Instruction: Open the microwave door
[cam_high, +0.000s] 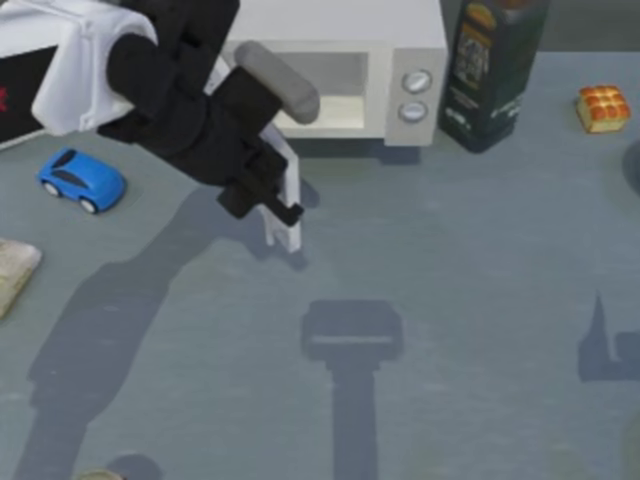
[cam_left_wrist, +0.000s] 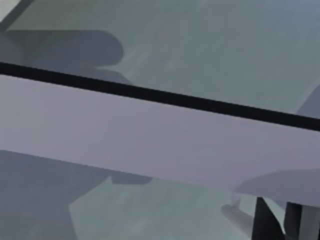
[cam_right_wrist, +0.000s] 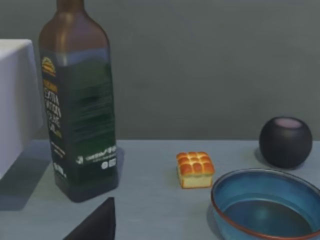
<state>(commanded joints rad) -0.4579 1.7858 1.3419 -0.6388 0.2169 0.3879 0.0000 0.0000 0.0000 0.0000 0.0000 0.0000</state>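
Observation:
The microwave (cam_high: 400, 30) stands at the back of the table with its cream inside showing. Its door (cam_high: 292, 235) is swung out toward the front and shows edge-on in the top view. My left gripper (cam_high: 281, 205) is at the door's free edge, shut on it. In the left wrist view the door (cam_left_wrist: 150, 135) crosses as a broad pale band, with dark fingertips (cam_left_wrist: 265, 225) close together on a thin white strip. A dark part of my right gripper (cam_right_wrist: 95, 225) shows low in the right wrist view, off to the microwave's right side (cam_right_wrist: 15, 100).
A dark bottle (cam_high: 495, 70) (cam_right_wrist: 82, 115) stands right beside the microwave. A bread square (cam_high: 603, 107) (cam_right_wrist: 195, 169), a blue bowl (cam_right_wrist: 265, 207) and a black ball (cam_right_wrist: 286, 141) lie at the far right. A blue toy car (cam_high: 82, 180) sits at the left.

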